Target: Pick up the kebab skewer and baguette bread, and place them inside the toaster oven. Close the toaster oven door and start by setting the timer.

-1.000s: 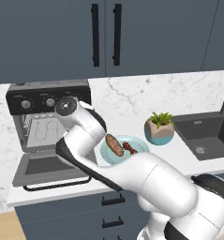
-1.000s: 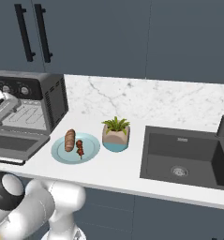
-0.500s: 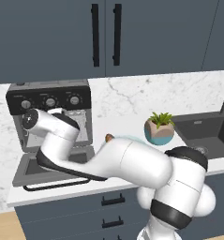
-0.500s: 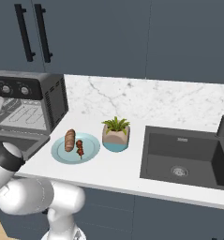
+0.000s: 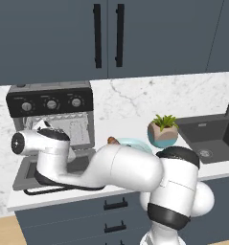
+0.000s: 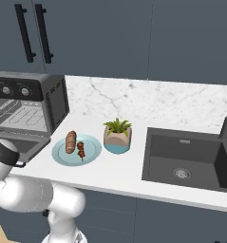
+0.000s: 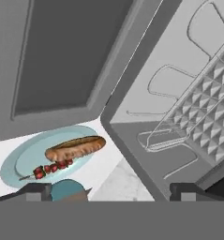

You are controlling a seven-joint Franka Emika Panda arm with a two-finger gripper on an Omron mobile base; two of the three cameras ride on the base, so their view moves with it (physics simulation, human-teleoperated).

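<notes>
The tool (image 7: 111, 191) stands with its jaws wide apart and nothing between them, hanging low over the open toaster oven door (image 7: 62, 61) at the mouth of the toaster oven (image 5: 50, 112). In the hand view the oven's ribbed inner wall and wire rack (image 7: 197, 93) fill the right side, the door's dark glass the upper left.

Beyond the door's edge, toward the lower left of the hand view, lies a pale blue plate (image 7: 19, 161) on the marble surface (image 6: 134, 166). On it rest the baguette bread (image 7: 76, 147) and, just beside it on the side farther from the tool, the kebab skewer (image 7: 50, 168); their long axes run roughly parallel. In the right base view the plate sits between the oven and a potted plant (image 6: 117, 135).

The coming move probably turns on swinging sideways off the door toward the plate. The door's rim and the plant bound that path; the sink (image 6: 186, 159) lies well apart.
</notes>
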